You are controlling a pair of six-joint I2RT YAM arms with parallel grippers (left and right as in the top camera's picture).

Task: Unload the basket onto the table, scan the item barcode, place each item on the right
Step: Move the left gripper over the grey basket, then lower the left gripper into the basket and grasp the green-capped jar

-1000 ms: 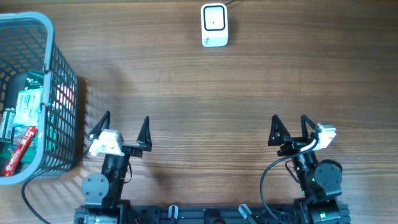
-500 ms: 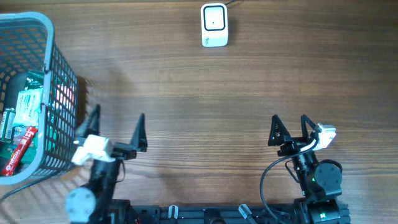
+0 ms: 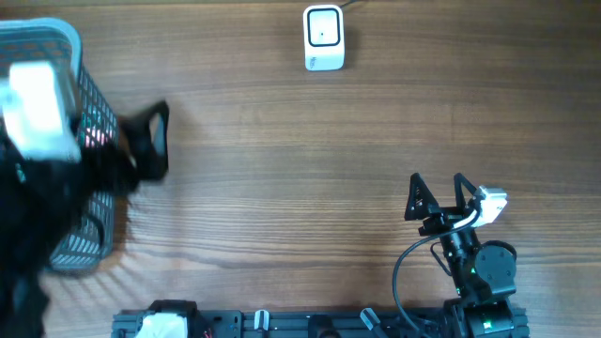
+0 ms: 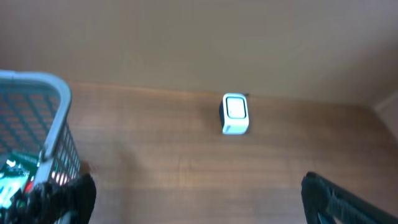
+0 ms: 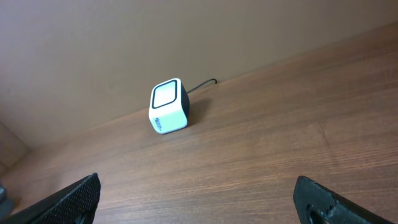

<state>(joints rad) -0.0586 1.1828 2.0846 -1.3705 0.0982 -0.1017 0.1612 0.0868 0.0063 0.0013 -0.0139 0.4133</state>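
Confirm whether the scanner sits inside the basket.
No, the scanner stands on the table by its far edge, well apart from the basket.

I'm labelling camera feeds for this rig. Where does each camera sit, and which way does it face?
Overhead: above the table, straight down; shows scanner, basket, right arm, blurred left arm.
Left wrist: raised beside the basket, facing the scanner; own open fingers at bottom corners.
Right wrist: low over the table, facing the scanner; own open fingers at bottom corners.
All three share the scanner.
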